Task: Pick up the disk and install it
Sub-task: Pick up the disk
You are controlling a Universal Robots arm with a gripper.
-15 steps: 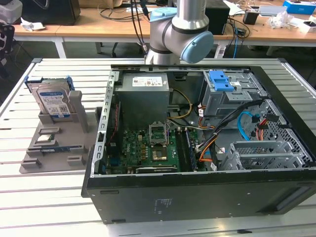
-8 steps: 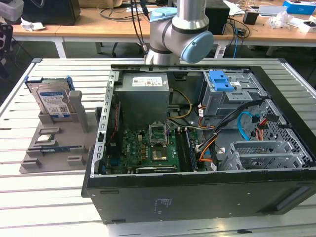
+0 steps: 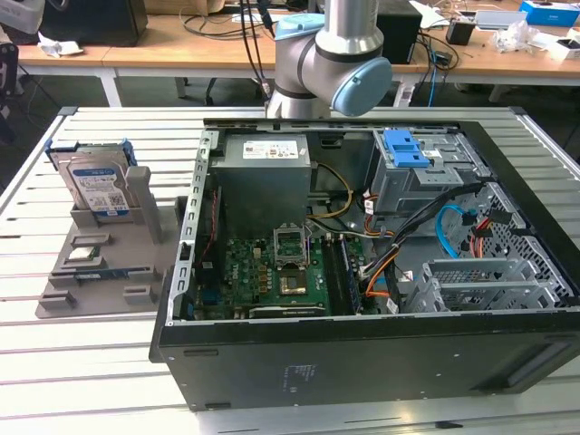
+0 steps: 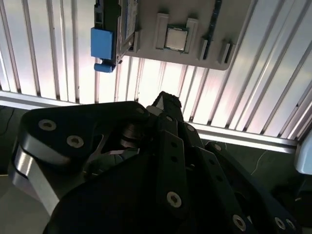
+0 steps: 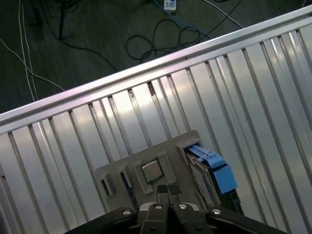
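In the exterior view there is one arm (image 3: 331, 54), one open computer case (image 3: 362, 254), one grey holder (image 3: 136, 263), one chip (image 3: 84, 252) and one disk (image 3: 95, 181). All stand on one slatted metal table (image 3: 91, 362). The disk stands on edge in a slot at the far end of the holder, on the exterior view's left, well apart from the case. Its long axis looks upright. Its broad silver face, with a white-and-blue label, is turned toward the near side. A blue plastic frame runs over its top and down its sides. The chip lies flat in the holder, nearer than the disk.

In the second wrist view the gripper (image 4: 165, 100) hangs above the table (image 4: 48, 48), its dark fingers drawn together on nothing. One disk (image 4: 109, 24) shows edge-on in the holder (image 4: 146, 29), with a blue tab (image 4: 102, 48) jutting from it. One chip (image 4: 176, 38) sits in a square pocket beside it.

In the first wrist view the gripper (image 5: 169, 189) has its fingertips touching each other, with nothing between them. It is off to the side of the holder (image 5: 117, 170), toward the table's edge. The disk (image 5: 204, 168) stands just beside the chip's pocket, thin edge up, with its blue tab (image 5: 224, 178) at one end.
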